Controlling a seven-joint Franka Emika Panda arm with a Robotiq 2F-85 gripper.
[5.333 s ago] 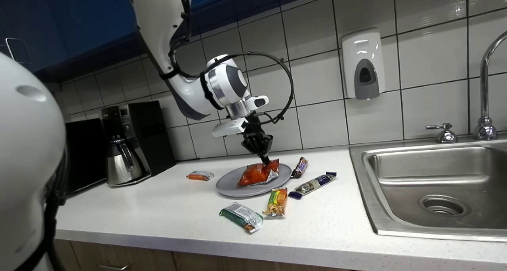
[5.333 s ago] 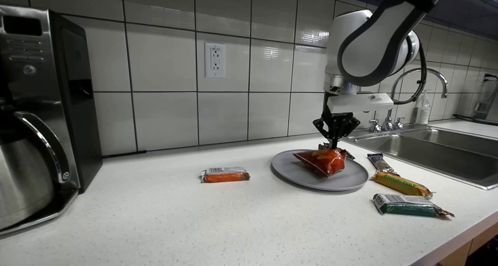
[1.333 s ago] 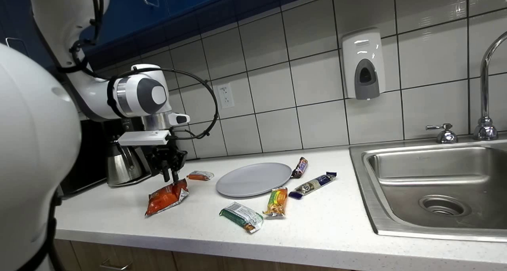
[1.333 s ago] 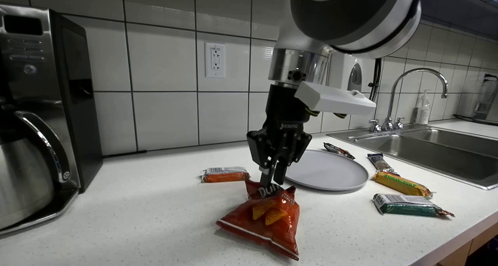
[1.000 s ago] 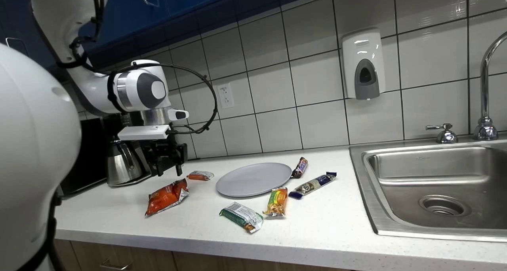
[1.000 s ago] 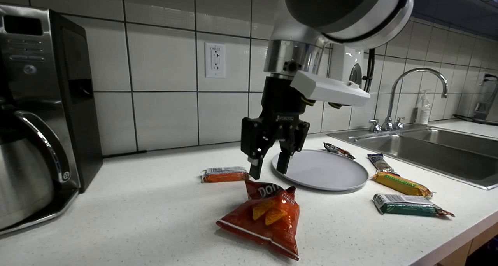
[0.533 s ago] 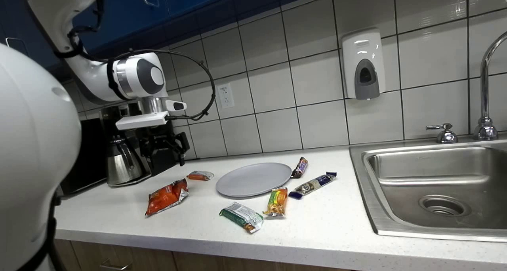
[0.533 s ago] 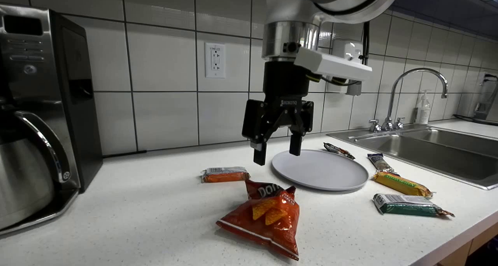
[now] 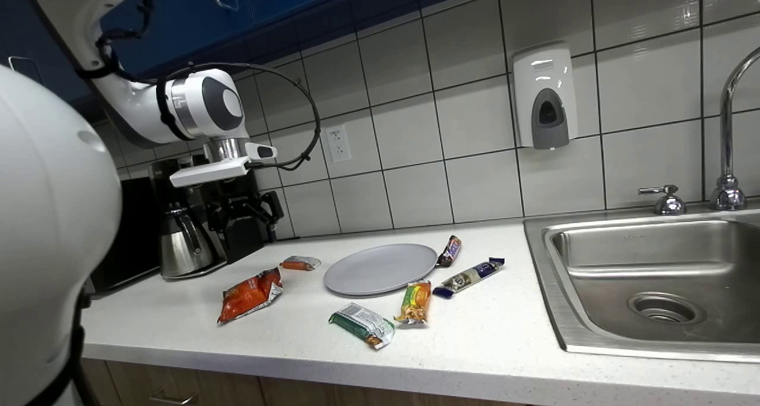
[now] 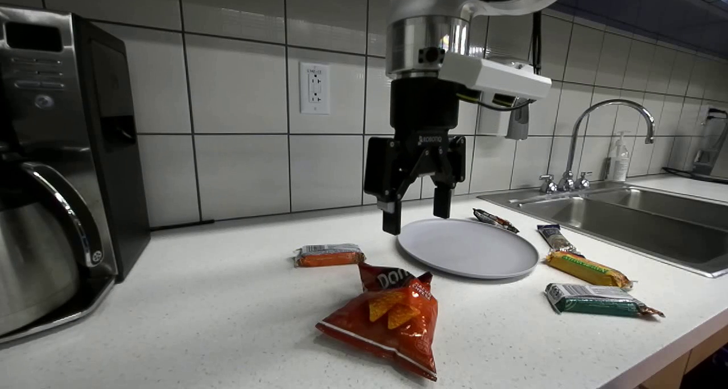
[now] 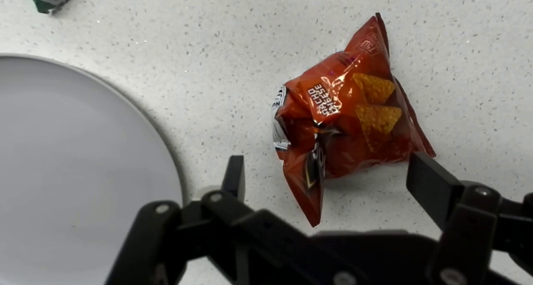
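Note:
My gripper (image 10: pixel 417 217) hangs open above the counter, its fingers apart and nothing between them. In the wrist view a red chip bag (image 11: pixel 354 110) lies below the jaws, its crumpled corner pointing into the gap. Both exterior views show that bag (image 10: pixel 387 315) resting on the white counter, apart from the fingers. A bare grey plate (image 9: pixel 380 269) is beside it; the plate's edge (image 11: pixel 83 151) also appears in the wrist view. Behind the bag sits an orange wrapped bar (image 10: pixel 330 256).
Around the plate lie a green bar (image 9: pixel 362 323), a yellow bar (image 9: pixel 415 302), a blue-ended bar (image 9: pixel 469 277) and a dark bar (image 9: pixel 449 251). A coffee maker (image 10: pixel 96 150), a tiled wall and a steel sink (image 9: pixel 546 275) border the counter.
The bag was on the plate, gripped at its top; it now lies on the counter. The fingers have let go and spread, and my gripper has risen clear of it.

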